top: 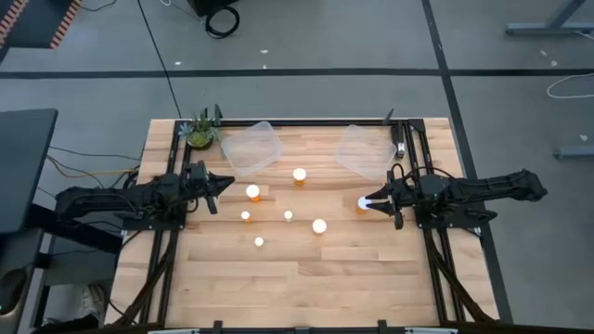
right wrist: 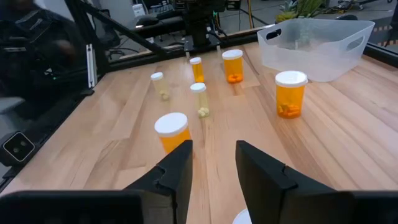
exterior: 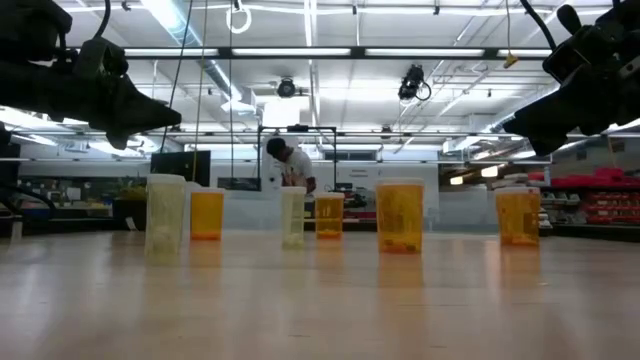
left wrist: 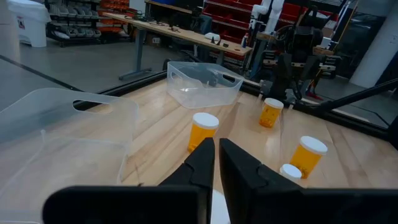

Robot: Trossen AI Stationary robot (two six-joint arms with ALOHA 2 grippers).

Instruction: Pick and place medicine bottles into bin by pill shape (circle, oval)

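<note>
From above, the pale wooden plank surface (top: 306, 278) carries seven medicine bottles (top: 299, 174) scattered across its middle, each reading as a round white cap, most over a hint of orange; two clear plastic bins, the left bin (top: 251, 147) and the right bin (top: 364, 148), sit near the far edge, with a small potted plant (top: 200, 130) at the far left corner. The left gripper (top: 223, 184) hangs just beside the leftmost wide bottle, and the right gripper (top: 373, 201) sits close against the rightmost bottle (top: 362, 204). At table level the bottles stand upright in a loose row, translucent orange or cloudy cylinders, some squat and wide (exterior: 400, 215), some slim (exterior: 293, 216), with a person working far behind. The left wrist camera shows its fingers pressed together, holding nothing, a wide bottle (left wrist: 203, 132) ahead of the tips. The right wrist camera shows its fingers apart, a white cap (right wrist: 244, 218) just at their base and a wide bottle (right wrist: 171, 132) beyond. These bottles look light, rigid and smooth-walled, so likely slippery and easy to topple; I would pinch squarely across the body below the cap.
</note>
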